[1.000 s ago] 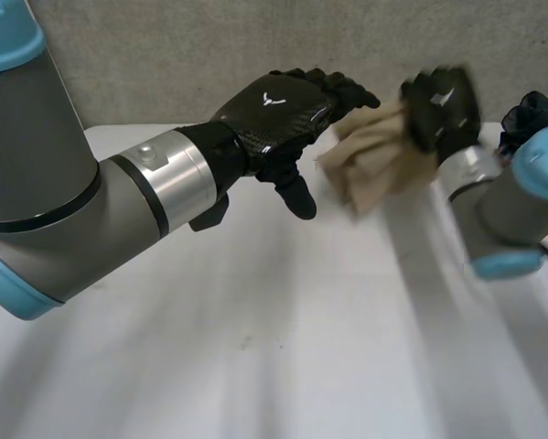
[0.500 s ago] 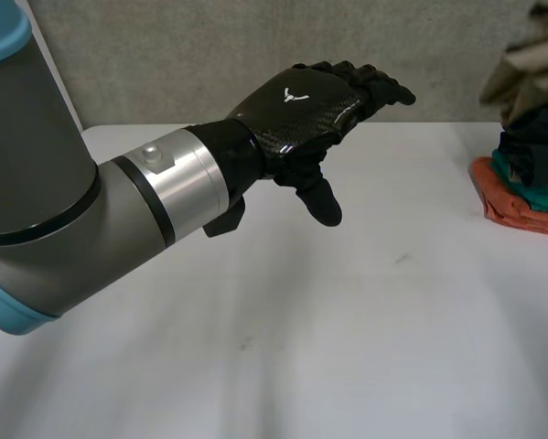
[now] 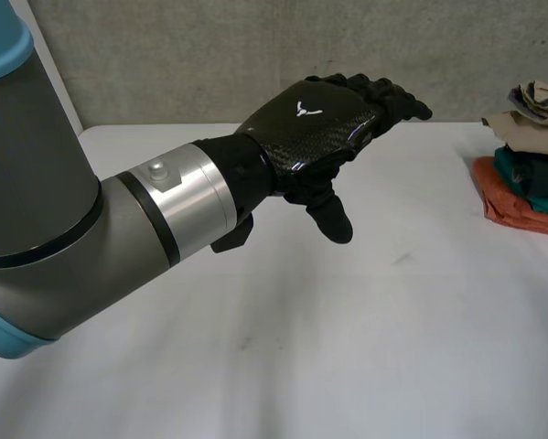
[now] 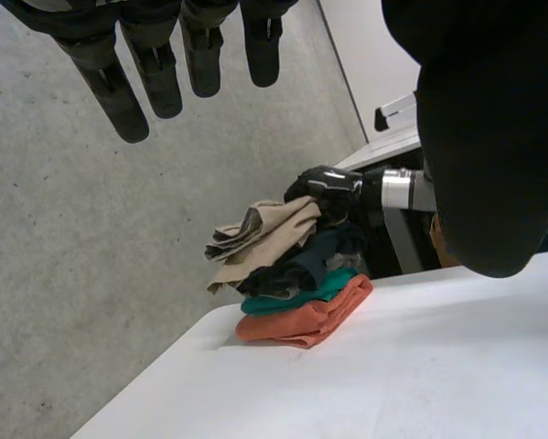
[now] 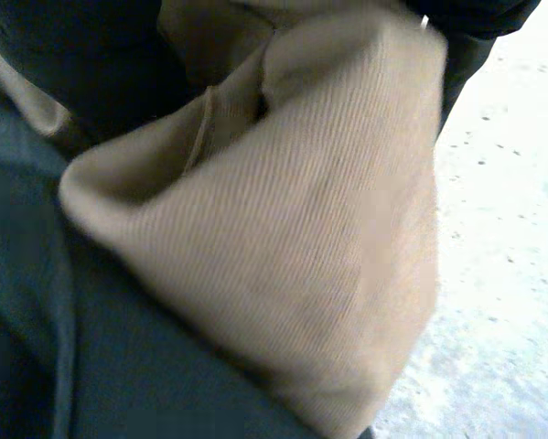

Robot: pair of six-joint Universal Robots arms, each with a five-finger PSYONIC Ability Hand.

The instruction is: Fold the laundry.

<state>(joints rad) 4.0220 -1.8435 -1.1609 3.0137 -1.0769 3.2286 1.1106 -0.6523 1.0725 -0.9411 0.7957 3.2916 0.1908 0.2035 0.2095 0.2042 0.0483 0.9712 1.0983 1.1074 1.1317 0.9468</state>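
Grey concrete wall (image 3: 209, 55) backs a white table (image 3: 347, 347). Above the table, the left hand (image 3: 310, 123) hovers with fingers straight and relaxed, holding nothing. At the table's right edge, the right hand (image 4: 333, 192) has its fingers clasped on a beige cloth (image 4: 264, 233). This cloth lies atop a laundry stack: dark garment (image 4: 301, 265), teal cloth (image 4: 301, 294), orange cloth (image 4: 301, 322) at the bottom.

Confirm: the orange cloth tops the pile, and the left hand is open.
No: the orange cloth lies at the bottom of the pile; the beige cloth tops it, as the head view shows. The left hand is open.
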